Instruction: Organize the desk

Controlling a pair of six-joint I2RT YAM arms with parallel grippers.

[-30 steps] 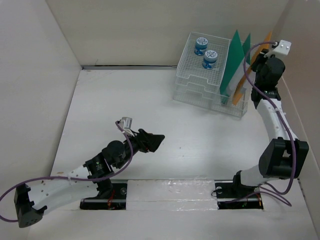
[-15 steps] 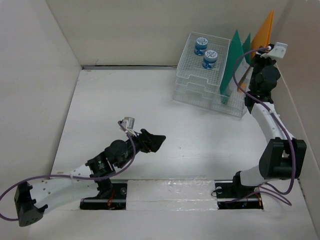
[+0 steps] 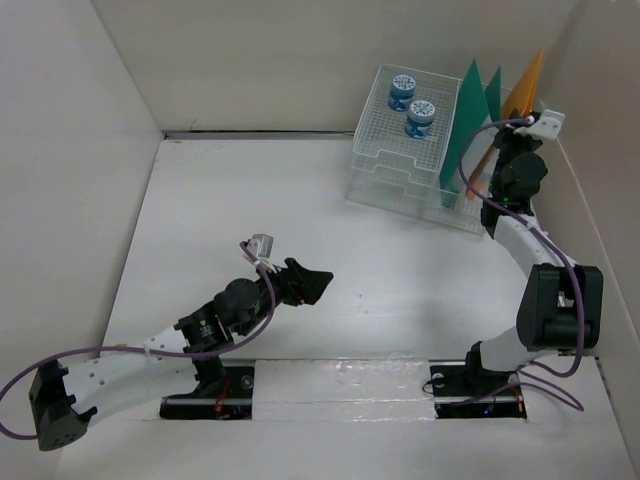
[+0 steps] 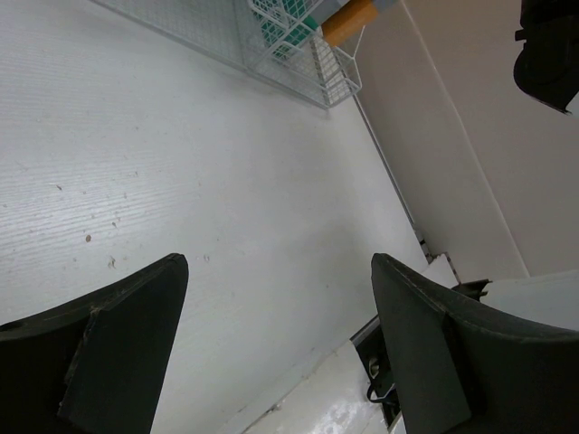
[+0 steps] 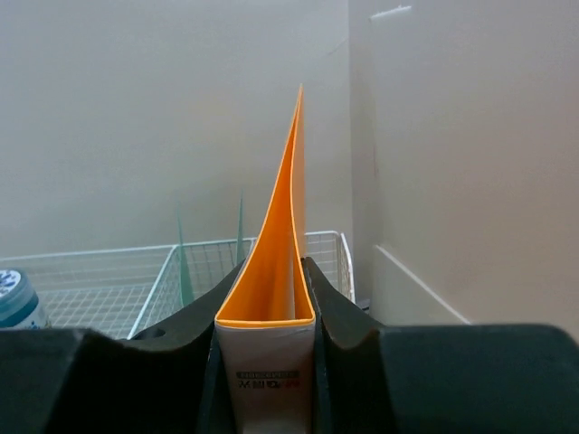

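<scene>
The white desk (image 3: 260,210) fills the top view. A wire-mesh organizer rack (image 3: 400,160) stands at the back right with two blue-lidded jars (image 3: 412,103) on top and green folders (image 3: 462,125) upright in its side slot. My right gripper (image 3: 508,125) is shut on an orange folder (image 5: 276,262), held upright at the rack's right end beside the green folders (image 5: 184,262). The orange folder also shows in the top view (image 3: 522,88). My left gripper (image 3: 315,284) is open and empty, well above the middle of the desk (image 4: 181,163).
Beige wall panels (image 3: 90,140) close in the desk on three sides; the right wall (image 5: 452,163) is very close to the orange folder. The rack's corner shows in the left wrist view (image 4: 298,54).
My right gripper has turned and moved slightly left with the orange folder, tilting it toward the rack's slot. My left arm has crept slightly right.
</scene>
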